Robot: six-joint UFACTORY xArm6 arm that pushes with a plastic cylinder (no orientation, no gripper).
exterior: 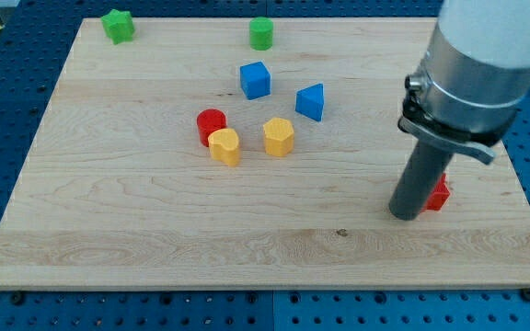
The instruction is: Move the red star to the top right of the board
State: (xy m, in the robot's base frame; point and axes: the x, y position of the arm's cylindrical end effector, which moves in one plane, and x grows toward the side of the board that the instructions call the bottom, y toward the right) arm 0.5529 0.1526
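Peeking from behind my tip [407, 215]: red star [439, 194], mostly hidden; claw state indiscernible.

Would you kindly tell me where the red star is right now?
The red star sits near the board's right edge, low in the view, mostly hidden behind the rod, with my tip right beside it on its left.

You'll find my tip [407, 217] at the view's right, touching the red star [438, 195] just to its right. Mid-board, the red cylinder [211, 122] touches the yellow block [224, 146] below it. The blue cube [255, 80] lies above them, and the green blocks [117, 25] lie along the top edge.
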